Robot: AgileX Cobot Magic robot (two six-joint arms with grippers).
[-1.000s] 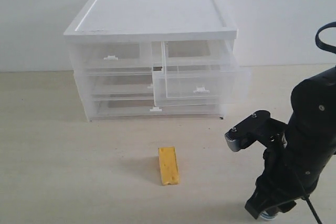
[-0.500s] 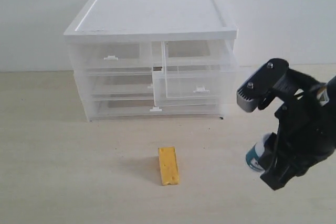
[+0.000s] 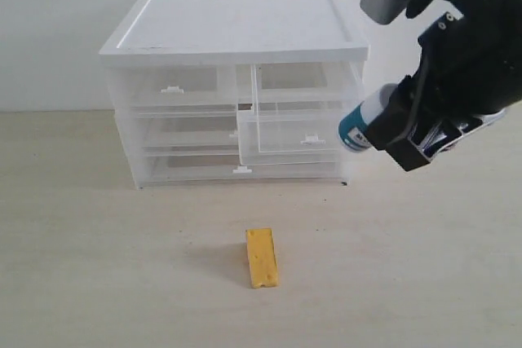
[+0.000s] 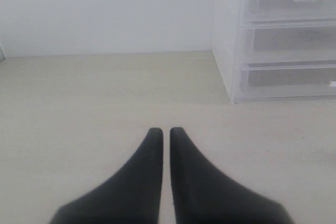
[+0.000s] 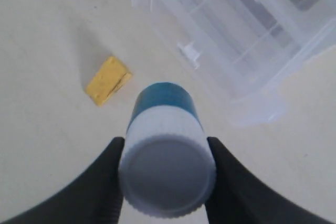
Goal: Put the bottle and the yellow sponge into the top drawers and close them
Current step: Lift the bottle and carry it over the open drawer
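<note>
My right gripper is shut on the bottle, gripping it at its white cap. The bottle hangs tilted in the air, its teal end pointing at the open top right drawer, just right of the drawer's front. The top left drawer is closed. Out on the table in front of the drawer unit lies the yellow sponge. My left gripper is shut and empty, low over bare table; the exterior view does not show it.
The white-topped drawer unit stands against the back wall, with two full-width drawers below the top ones. The pulled-out drawer juts toward the front. Pale table surrounds the sponge.
The right arm has risen from the table's front right with the bottle, carrying it up and back to the open drawer's height. Sponge, drawers and left gripper are unmoved.
</note>
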